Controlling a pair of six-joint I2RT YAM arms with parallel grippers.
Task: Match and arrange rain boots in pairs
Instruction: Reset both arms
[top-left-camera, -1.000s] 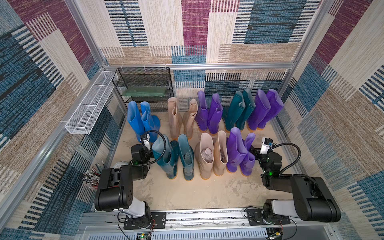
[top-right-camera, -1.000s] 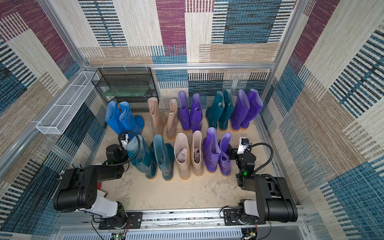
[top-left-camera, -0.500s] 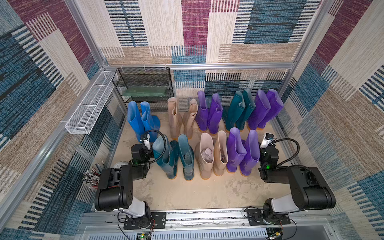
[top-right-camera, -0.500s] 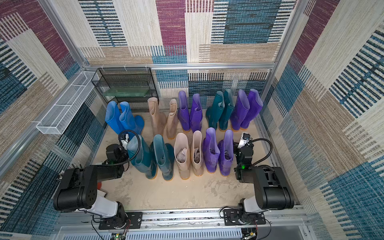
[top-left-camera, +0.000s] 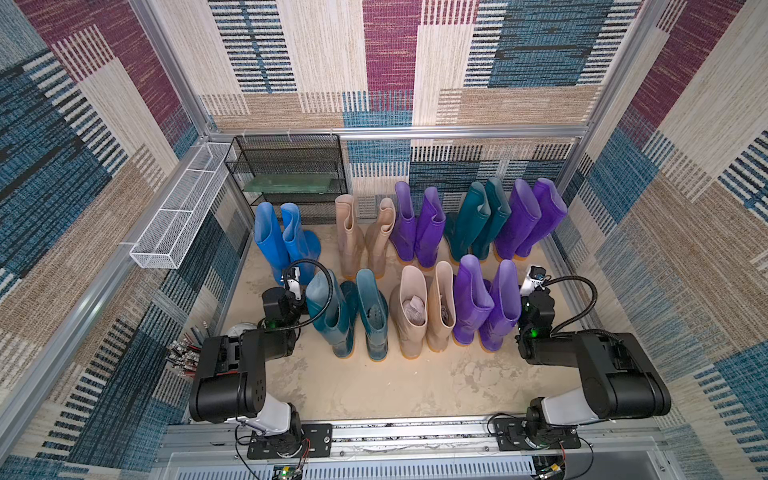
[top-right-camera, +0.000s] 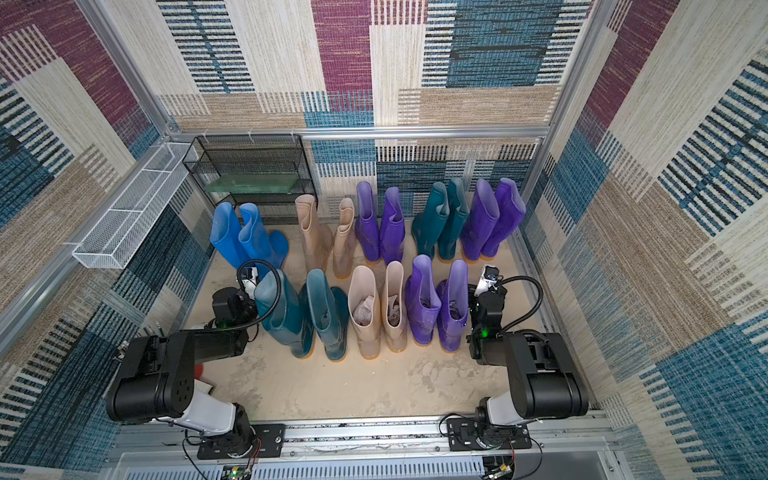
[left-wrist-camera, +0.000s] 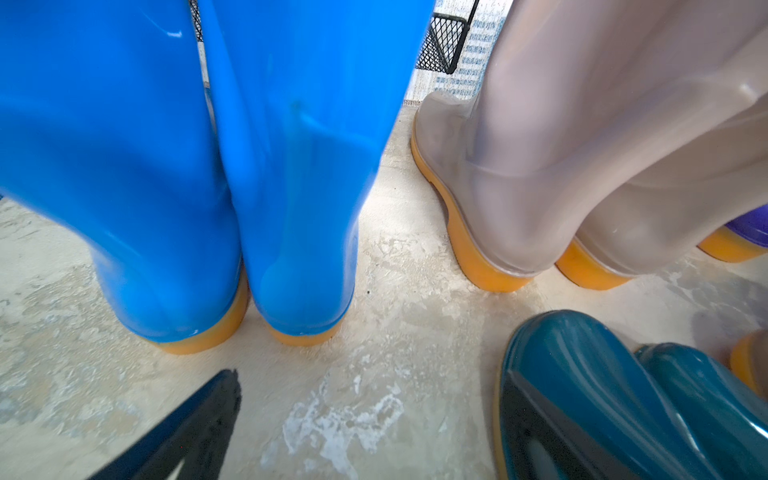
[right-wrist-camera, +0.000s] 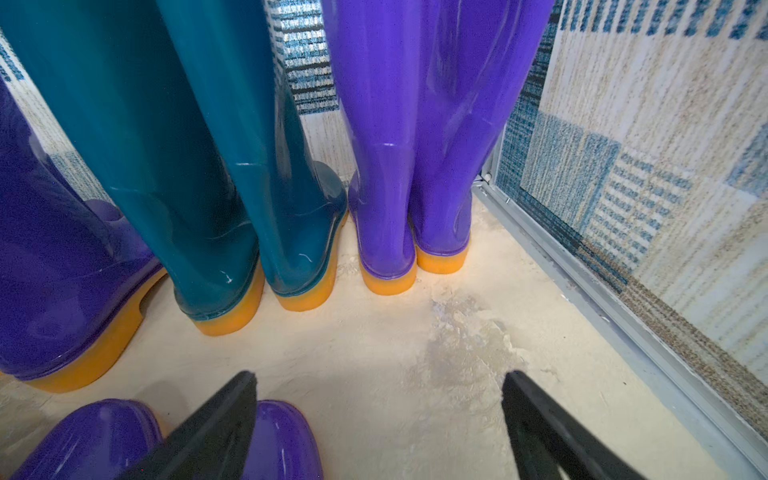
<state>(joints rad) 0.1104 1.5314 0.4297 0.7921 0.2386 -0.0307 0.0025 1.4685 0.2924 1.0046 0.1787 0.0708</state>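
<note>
Both top views: sixteen rain boots (top-left-camera: 424, 311) stand upright on the tabletop (top-left-camera: 374, 386) in two rows, each next to its colour match. Back row: blue pair (top-left-camera: 282, 237), beige pair (top-left-camera: 361, 237), purple pair (top-left-camera: 417, 228), teal pair (top-left-camera: 478, 224), tall purple pair (top-left-camera: 528, 220). Front row: front teal pair (top-left-camera: 349, 316), front beige pair (top-left-camera: 424, 324), front purple pair (top-left-camera: 486, 307). Pairing looks basically done to me. Containers: black mesh rack (top-left-camera: 291, 166) at the back wall has a greenish slab (top-left-camera: 291, 183) on a shelf. White wire basket (top-left-camera: 183, 216) on the side rail shows nothing in it. The front beige pair has crumpled paper (top-left-camera: 413, 309) stuffed inside. Left wrist: left gripper (left-wrist-camera: 372, 374) has fingers (left-wrist-camera: 195, 419) spread with nothing between, facing the blue heels, teal toes alongside. Right wrist: right gripper (right-wrist-camera: 379, 374) is spread and empty too. One finger overlaps a front purple toe, contact unclear. Handling guess: glossy rubber is slick, the shafts are soft and will fold under a pinch, and the boots are light but tall, so tippy. I'd pinch the cuff wall, or the stiffer heel above the orange sole.
</note>
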